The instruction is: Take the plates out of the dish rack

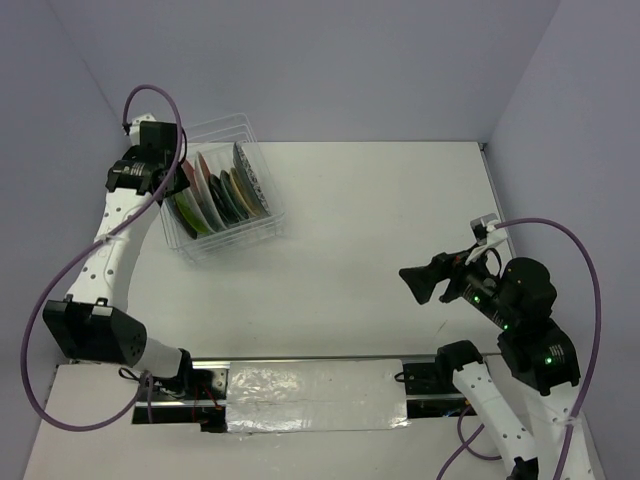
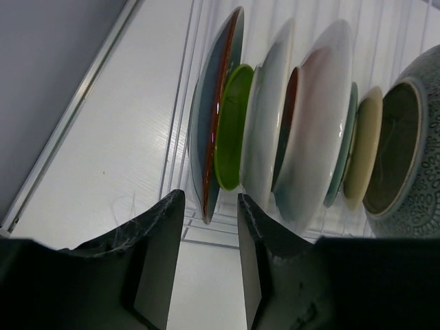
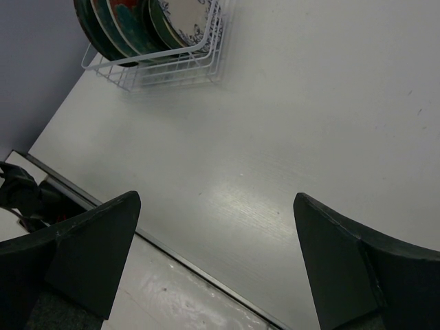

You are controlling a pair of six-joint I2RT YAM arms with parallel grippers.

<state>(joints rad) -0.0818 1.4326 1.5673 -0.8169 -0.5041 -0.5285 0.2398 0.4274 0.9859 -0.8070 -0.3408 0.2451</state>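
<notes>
The dish rack (image 1: 262, 232) stands at the table's back left, a pale rectangular basket of thin bars, and holds several plates (image 1: 222, 195) on edge. My left gripper (image 1: 172, 180) is at its left end, partly open and empty. In the left wrist view the left gripper (image 2: 210, 199) has its gap lined up with the rim of the nearest plate, blue-grey with a red face (image 2: 216, 103). Behind that stand a lime green plate (image 2: 232, 127), a white plate (image 2: 320, 124) and a tan plate (image 2: 362, 148). My right gripper (image 1: 412, 283) is wide open and empty over the table.
A teal patterned plate (image 2: 405, 151) stands at the far end of the row. In the right wrist view the rack (image 3: 172, 69) is far off, showing a white plate with a blue floral pattern. Purple walls close in the table's left, back and right.
</notes>
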